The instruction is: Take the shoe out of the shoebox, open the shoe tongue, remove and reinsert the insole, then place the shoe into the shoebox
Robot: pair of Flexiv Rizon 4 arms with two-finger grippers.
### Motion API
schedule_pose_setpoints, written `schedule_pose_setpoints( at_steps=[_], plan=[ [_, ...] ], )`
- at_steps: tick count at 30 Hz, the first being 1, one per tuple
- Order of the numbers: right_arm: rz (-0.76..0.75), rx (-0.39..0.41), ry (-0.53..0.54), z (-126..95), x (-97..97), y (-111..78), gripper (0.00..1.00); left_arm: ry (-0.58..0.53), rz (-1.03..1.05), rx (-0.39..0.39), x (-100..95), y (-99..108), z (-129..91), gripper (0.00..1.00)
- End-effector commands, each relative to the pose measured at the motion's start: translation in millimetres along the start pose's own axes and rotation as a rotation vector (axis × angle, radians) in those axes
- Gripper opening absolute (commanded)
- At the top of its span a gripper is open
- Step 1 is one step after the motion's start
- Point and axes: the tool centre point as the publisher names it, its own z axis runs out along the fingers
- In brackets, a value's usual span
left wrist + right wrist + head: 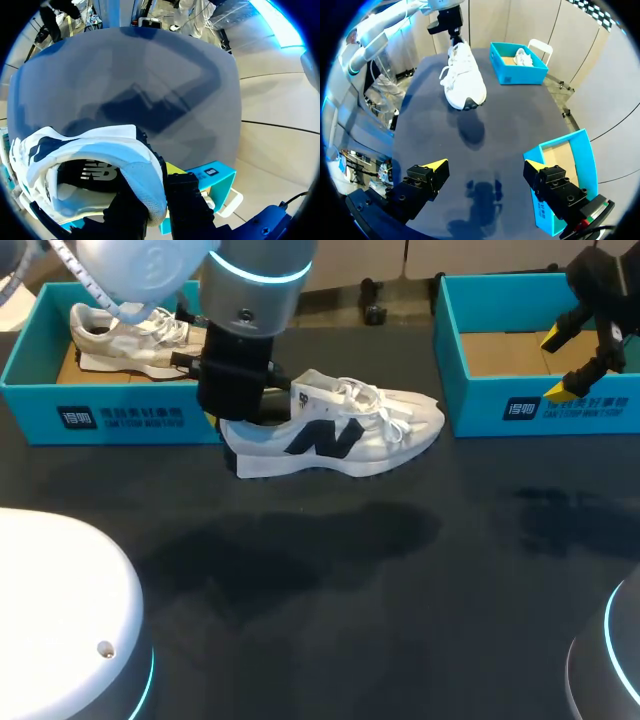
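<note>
Left gripper (156, 192) pinches the padded heel collar of the white mesh sneaker with a dark side logo (340, 430), holding it over the black table (400, 590), just beside the left teal cardboard shoebox (110, 408). Light and soft-sided, the sneaker probably grips best at that stiffer heel. Right gripper (485, 175) hangs spread wide, empty.

dark print beside a small square logo stands on the front wall of the left box (30, 410) and the right box (480, 412); the shoe (400, 420) bears a dark letter mark on its side and a white logo inside.
</note>
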Motion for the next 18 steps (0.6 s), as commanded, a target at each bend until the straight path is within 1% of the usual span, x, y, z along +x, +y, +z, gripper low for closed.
schedule_pose_setpoints(
  at_steps=[1,9,13,18],
  plan=[
    [0.001,0.004,0.002,0.6,-1.3,0.8,1.00,0.000,0.000,0.001,0.2,0.7,-1.4,0.00],
    [0.001,0.004,0.002,0.6,-1.3,0.8,1.00,0.000,0.000,0.001,0.2,0.7,-1.4,0.00],
    [0.001,0.004,0.002,0.6,-1.3,0.8,1.00,-0.007,0.008,0.007,-4.3,-2.5,13.2,0.00],
    [0.001,0.004,0.002,0.6,-1.3,0.8,1.00,0.023,0.005,0.012,-13.2,-5.0,33.5,0.00]
  ],
)
